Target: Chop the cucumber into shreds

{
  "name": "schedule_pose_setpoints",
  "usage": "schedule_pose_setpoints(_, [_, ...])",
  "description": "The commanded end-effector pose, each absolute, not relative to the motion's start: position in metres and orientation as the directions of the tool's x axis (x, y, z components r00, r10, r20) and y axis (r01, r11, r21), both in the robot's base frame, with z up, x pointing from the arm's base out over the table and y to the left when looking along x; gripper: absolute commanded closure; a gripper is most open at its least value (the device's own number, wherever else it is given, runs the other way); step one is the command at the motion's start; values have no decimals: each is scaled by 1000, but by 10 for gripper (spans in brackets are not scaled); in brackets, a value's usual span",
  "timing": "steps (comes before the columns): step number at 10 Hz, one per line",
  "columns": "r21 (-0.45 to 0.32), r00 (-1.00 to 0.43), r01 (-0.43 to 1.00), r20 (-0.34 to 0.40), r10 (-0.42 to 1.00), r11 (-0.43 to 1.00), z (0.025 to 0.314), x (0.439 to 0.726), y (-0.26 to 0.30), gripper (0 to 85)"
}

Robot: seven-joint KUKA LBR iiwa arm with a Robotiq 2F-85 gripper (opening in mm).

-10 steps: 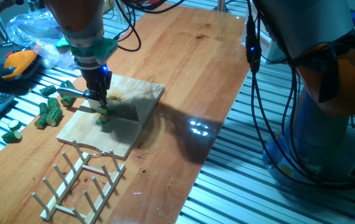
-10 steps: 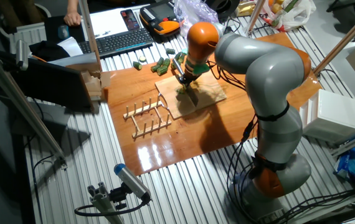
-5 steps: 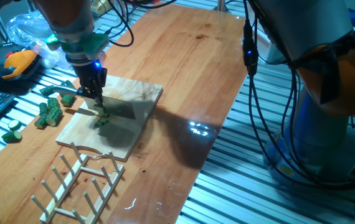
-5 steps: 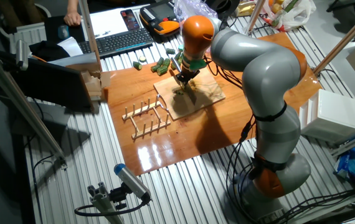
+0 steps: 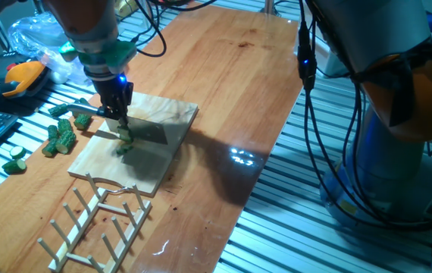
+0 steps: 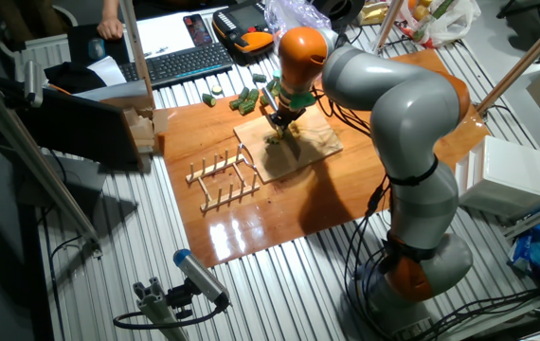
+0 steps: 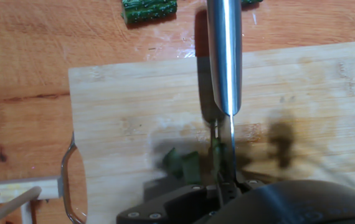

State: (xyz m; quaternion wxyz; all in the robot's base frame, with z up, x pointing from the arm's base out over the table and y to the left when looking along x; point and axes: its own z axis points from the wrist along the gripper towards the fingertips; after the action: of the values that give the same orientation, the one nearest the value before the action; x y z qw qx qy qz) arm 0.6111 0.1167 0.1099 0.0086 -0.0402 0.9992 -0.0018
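Note:
My gripper [image 5: 117, 114] is shut on a steel knife [image 7: 224, 56] and stands over the wooden board [image 5: 167, 114]. The blade [image 5: 146, 135] is held edge-down just above the board. A small cluster of green cucumber bits, the shreds [image 7: 184, 163], lies right beside the blade, and it also shows in one fixed view [image 5: 125, 142]. I see no whole round slice. In the other fixed view the gripper [image 6: 282, 118] is over the board [image 6: 313, 152]. The fingertips are mostly hidden at the hand view's bottom edge.
A heap of dark-green knobbly cucumber chunks [image 5: 61, 136] lies left of the board, with one chunk at the top of the hand view [image 7: 149, 9]. A wooden rack [image 5: 98, 220] stands just in front of the board. A keyboard [image 6: 180, 62] and an orange tool [image 5: 23, 76] lie beyond.
The gripper and knife shifted slightly left, then a little back to the right. The blade stays at the cucumber bits, and the board has slid slightly.

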Motion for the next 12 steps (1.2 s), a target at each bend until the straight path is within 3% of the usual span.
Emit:
schedule_pose_setpoints(1, [-4,-997,-80,-17,-80,997,109,611,117,850])
schedule_pose_setpoints(8, [20,-995,-94,-38,-93,995,85,611,112,850])
schedule_pose_setpoints(12, [8,-996,-92,-10,-92,996,111,612,119,850])
